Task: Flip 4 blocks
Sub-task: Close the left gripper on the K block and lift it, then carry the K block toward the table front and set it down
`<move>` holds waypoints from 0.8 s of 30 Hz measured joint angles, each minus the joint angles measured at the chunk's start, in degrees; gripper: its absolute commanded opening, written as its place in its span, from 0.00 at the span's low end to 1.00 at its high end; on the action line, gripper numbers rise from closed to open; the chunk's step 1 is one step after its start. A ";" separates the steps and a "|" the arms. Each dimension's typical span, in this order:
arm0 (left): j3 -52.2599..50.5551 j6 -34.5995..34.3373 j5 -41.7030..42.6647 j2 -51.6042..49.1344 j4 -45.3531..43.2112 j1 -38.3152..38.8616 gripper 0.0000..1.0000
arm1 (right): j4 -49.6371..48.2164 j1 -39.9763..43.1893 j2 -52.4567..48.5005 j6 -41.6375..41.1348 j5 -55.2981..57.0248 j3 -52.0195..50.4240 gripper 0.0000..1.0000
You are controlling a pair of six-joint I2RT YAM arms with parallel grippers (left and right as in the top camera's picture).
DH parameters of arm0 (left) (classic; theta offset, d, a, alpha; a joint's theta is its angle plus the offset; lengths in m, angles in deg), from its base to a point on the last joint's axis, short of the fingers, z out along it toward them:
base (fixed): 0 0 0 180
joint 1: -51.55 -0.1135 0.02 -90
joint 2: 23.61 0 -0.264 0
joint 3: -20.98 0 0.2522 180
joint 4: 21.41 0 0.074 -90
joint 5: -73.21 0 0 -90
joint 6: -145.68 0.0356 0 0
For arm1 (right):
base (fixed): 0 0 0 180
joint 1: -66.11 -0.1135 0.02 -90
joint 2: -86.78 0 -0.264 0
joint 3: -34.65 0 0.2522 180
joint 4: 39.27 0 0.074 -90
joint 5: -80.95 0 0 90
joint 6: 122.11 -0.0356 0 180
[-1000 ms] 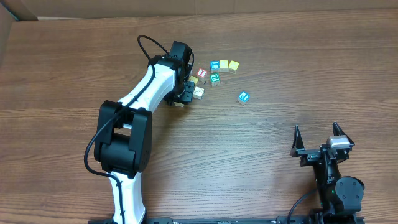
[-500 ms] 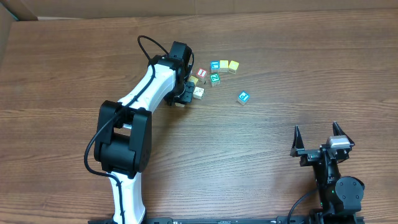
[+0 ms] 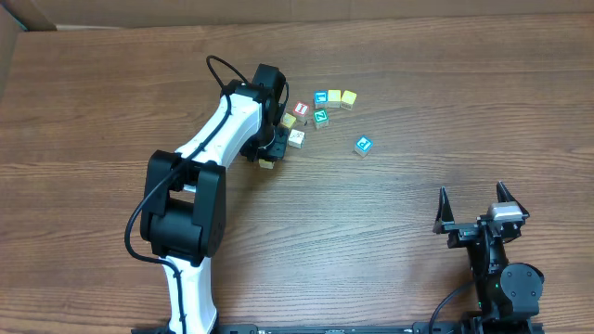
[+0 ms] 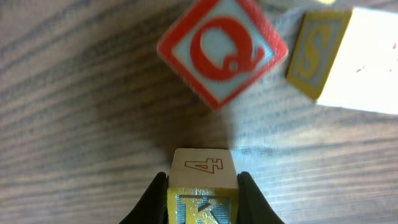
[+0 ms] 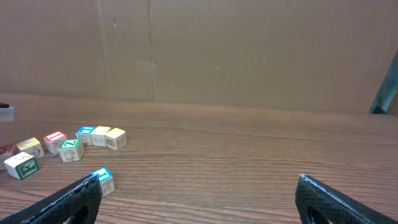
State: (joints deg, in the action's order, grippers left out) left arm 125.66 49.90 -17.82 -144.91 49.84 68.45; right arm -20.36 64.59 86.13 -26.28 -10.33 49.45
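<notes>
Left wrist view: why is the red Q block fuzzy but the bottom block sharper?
Left wrist view: the red-faced wooden Q block looks out of focus; the yellow-edged wooden block marked 4 and K, pinched in the left gripper, is crisper, with a dark shadow just beyond it. Overhead view: even light, no glare.

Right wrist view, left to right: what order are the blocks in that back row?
red-topped block → green-faced block → blue-topped block → first cream block → second cream block. Left out: far-left cluster and nearer blue block, which overlap others.
</notes>
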 measured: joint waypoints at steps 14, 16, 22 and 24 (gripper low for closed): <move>0.96 -7.98 4.48 19.91 12.07 0.35 0.19 | 0.02 0.00 0.00 -0.02 0.00 0.02 1.00; 1.14 -9.62 4.52 21.49 13.31 1.09 0.19 | 0.02 0.00 0.00 -0.02 0.00 0.00 1.00; 0.85 -14.08 4.79 21.75 13.99 5.55 0.19 | 0.02 0.00 0.02 -0.02 0.00 0.00 1.00; 0.50 -15.63 4.94 21.75 13.49 7.56 0.19 | 0.00 0.00 0.00 -0.02 0.02 0.00 1.00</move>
State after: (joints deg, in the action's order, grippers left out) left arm 126.16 34.27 -12.88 -123.16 63.33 76.01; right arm -20.36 64.59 86.13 -26.30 -10.31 49.45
